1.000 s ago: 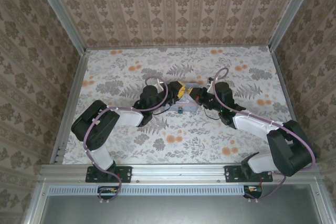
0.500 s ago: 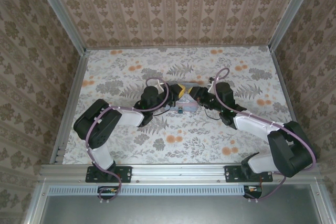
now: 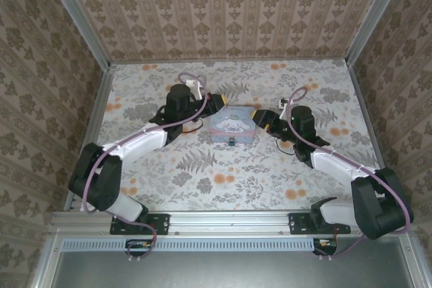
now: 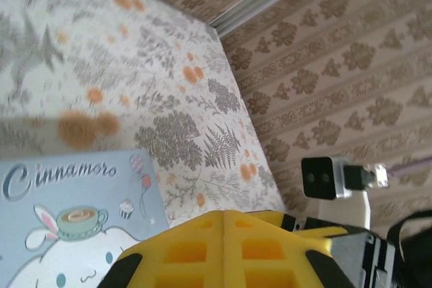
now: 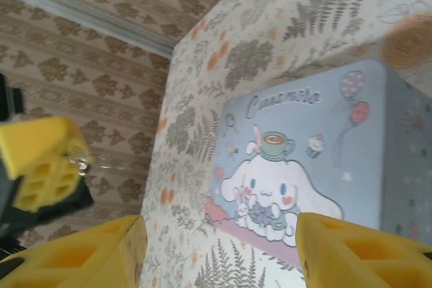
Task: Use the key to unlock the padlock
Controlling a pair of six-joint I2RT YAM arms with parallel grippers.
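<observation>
A pale blue Cinnamoroll tin box point(image 3: 231, 125) lies mid-table, and a small dark padlock point(image 3: 231, 141) hangs at its near side. My left gripper point(image 3: 217, 104) hovers just off the box's far-left corner, its yellow fingers point(image 4: 224, 215) pressed together. In the right wrist view a thin silvery key point(image 5: 86, 160) sticks out from the left gripper's tip point(image 5: 64, 150). My right gripper point(image 3: 260, 121) sits at the box's right edge, open wide point(image 5: 219, 234), with the box lid point(image 5: 317, 166) showing between its fingers and nothing held.
The floral tabletop point(image 3: 223, 180) is bounded by metal rails and patterned walls on three sides. Open room lies in front of the box and toward both far corners. The right wrist camera point(image 4: 324, 177) faces the left gripper at close range.
The left arm has swung up and to the left off the box, fingers now together. The right gripper has backed off to the right, uncovering the lid.
</observation>
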